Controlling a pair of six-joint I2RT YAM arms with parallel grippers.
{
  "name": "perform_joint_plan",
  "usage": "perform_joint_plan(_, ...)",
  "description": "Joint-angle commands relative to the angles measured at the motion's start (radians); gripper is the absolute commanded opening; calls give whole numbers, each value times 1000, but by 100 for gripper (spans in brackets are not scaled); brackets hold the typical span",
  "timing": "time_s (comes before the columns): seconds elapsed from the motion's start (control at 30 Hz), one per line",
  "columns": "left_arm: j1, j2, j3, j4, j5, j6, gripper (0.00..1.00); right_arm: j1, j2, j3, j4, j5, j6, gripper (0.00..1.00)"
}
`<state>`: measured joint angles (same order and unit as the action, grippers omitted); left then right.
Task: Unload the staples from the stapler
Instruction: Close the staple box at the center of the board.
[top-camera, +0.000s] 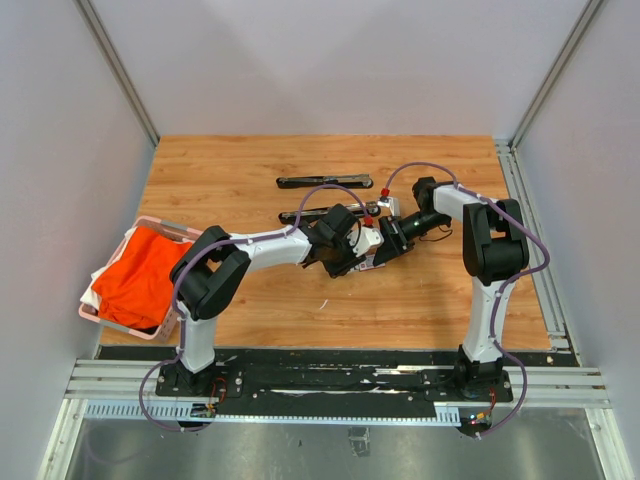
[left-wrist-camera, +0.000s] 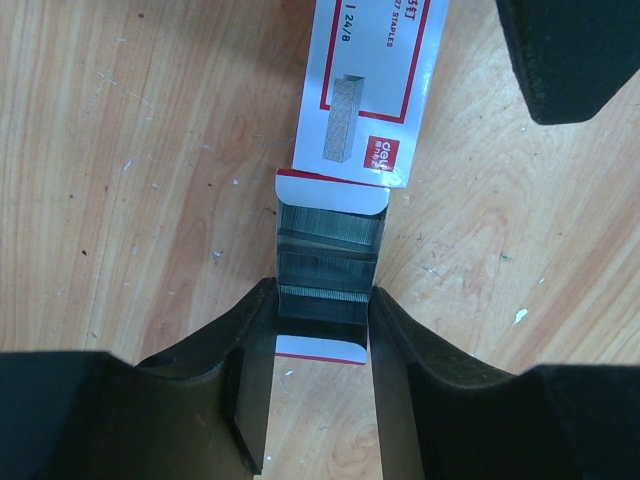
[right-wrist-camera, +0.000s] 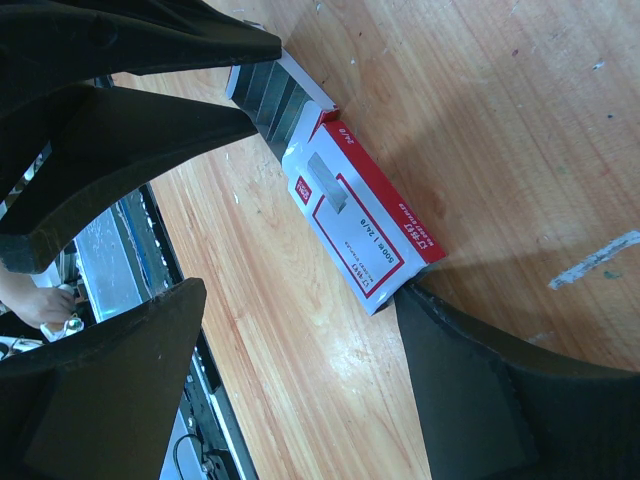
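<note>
**Spill / drag risk at the staple box**

left tool (left-wrist-camera: 322, 318) is clamping the cardboard tray (left-wrist-camera: 320, 347) across its two long sides, at the pulled-out end. The tray is sticking partway out of the white-and-red sleeve (left-wrist-camera: 365, 90), and grey staples (left-wrist-camera: 330, 238) are lying in it in strips.

right tool (right-wrist-camera: 300, 290) is standing wide apart, straddling the sleeve's other end and gripping nothing. One finger (right-wrist-camera: 480, 390) is sitting at the sleeve's corner; touching or just beside, can't tell.

The box is lying flat near the middle of the worktop (top-camera: 250, 320), slightly toward the right edge. The stapler (top-camera: 323, 181) is lying apart toward the far edge, with a second black bar (top-camera: 300, 215) just nearer. Neither tool is on them, and I can't tell whether it's loaded.

Risks, my read:
- The sleeve isn't being held, so any pull on the tray is likely dragging the whole box instead of opening it.
- Thin card under a side squeeze could buckle the tray and pop the strips out.
- Lifting or tilting the tray would send loose strips sliding onto the wood, where they're hard to pick up.
- The tools are working nose to nose, so a small overshoot is risking finger contact.
</note>
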<state>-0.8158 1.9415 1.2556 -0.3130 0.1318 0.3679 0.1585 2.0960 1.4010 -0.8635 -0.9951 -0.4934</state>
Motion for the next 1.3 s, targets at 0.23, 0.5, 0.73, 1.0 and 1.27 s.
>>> perform_joint_plan(0.23, -29, 31, -53, -123, 55, -12, 32, 7, 25, -31, 90, 140, -25, 81)
perform_joint_plan(0.5, -33, 35, -48, -112, 28, -22, 31, 14, 25, -30, 88, 122, -22, 81)
perform_joint_plan(0.73, -40, 52, -26, -118, 29, -27, 31, 22, 25, -32, 81, 101, -28, 81)
perform_joint_plan(1.0, -40, 60, -23, -123, 62, -8, 31, 34, 23, -30, 75, 74, -38, 81)
perform_joint_plan(1.27, -40, 65, 6, -151, 87, 37, 31, 44, 17, -33, 63, 49, -62, 81)
